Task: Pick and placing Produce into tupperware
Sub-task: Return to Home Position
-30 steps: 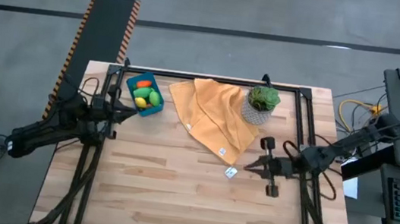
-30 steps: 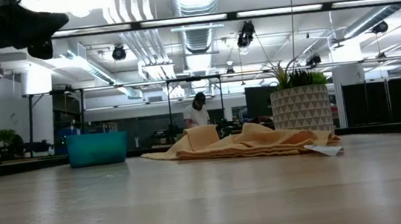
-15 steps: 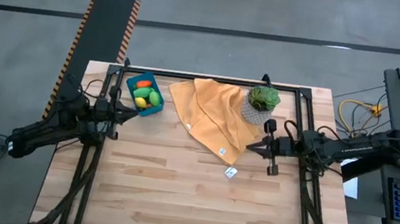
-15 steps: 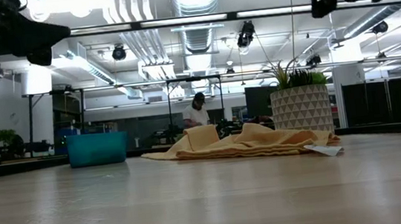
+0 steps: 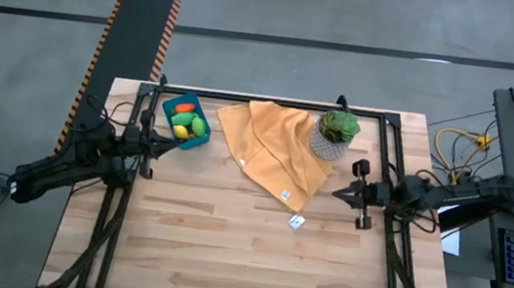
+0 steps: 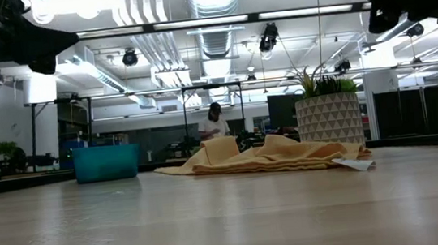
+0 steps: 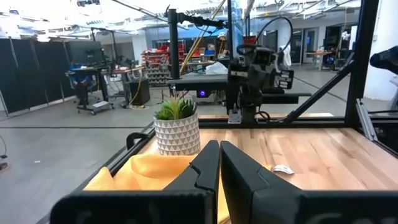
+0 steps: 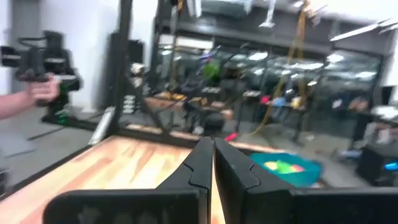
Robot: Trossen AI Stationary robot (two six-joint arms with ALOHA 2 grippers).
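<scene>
Produce (image 5: 188, 126) was seen in the tupperware (image 5: 184, 102), upper left; the left end effector (image 5: 173, 146) and right end effector (image 5: 337, 192) were closed together.

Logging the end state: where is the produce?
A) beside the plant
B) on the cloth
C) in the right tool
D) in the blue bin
D: the high view shows the produce lying inside the bin, while the left tool and the right tool are shut on nothing.
</scene>
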